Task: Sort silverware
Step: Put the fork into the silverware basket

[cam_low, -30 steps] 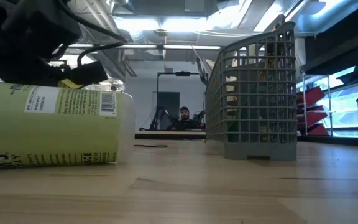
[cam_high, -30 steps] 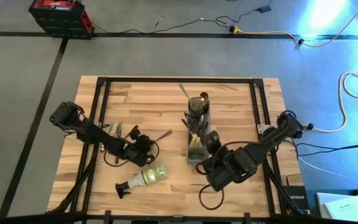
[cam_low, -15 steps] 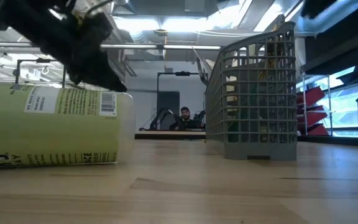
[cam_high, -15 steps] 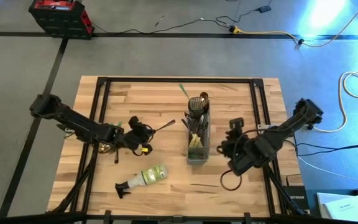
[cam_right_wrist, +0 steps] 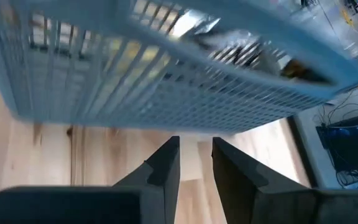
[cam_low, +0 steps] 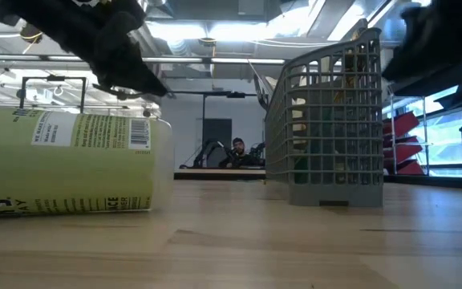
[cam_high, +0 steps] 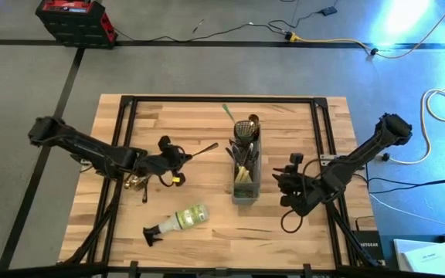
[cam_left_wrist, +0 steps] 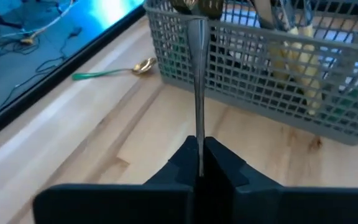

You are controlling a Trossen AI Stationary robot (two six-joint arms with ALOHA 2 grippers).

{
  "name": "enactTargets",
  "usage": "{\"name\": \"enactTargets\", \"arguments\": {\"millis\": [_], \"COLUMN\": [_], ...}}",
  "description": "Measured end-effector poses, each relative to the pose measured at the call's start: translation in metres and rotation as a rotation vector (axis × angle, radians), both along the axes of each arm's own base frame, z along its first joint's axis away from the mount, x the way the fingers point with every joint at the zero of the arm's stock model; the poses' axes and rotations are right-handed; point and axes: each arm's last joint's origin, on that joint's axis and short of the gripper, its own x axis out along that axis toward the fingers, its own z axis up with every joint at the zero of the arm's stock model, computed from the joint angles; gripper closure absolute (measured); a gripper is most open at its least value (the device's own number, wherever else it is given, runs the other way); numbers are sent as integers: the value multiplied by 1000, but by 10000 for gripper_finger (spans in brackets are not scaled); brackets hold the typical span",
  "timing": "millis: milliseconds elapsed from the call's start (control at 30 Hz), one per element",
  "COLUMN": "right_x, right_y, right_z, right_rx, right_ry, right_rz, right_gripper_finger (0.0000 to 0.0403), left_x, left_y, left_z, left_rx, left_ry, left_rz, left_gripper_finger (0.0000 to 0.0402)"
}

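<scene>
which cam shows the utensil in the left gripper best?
Left wrist view: the slim utensil runs straight out from the shut left gripper toward the grey caddy. High view shows it small; the low view shows it thin, and the right wrist view doesn't show it.

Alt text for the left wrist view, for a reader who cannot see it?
The left gripper, fingers shut, holds a slim dark utensil pointing at the grey mesh caddy, which is filled with silverware. A green-handled gold spoon lies on the wooden table beside the caddy.
</scene>
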Motion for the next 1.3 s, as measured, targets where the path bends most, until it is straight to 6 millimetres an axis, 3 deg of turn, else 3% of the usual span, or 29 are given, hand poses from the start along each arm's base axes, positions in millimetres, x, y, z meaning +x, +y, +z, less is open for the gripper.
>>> {"name": "enactTargets", "arguments": {"millis": [133,267,533,700,900,1033,1300], "right_x": [-7,-11,-14,-12,-10,-10,-10], "right_y": [-5,-9,-11,-9,-7,-7,-7], "right_z": [-34,-51,-60,-60,-59,-59,-59], "right_rx": [21,32,38,54,47,54,60], "right_ry": [3,-12,-29,-57,-57,-50,-47], "right_rz": [4,5,3,9,41,47,50], "right_gripper_finger": [327,327,327,327,327,327,327], "left_x": [2,7,19,42,87,116,160], "left_y": [10,21,54,73,93,101,77], "left_z": [22,57,141,180,191,185,165], "left_rx": [23,79,194,272,382,430,682], "left_ry": [71,116,198,299,539,745,1010], "left_rz": [42,58,14,-54,-179,-267,-460], "left_gripper_finger": [401,401,401,401,401,401,401]}}
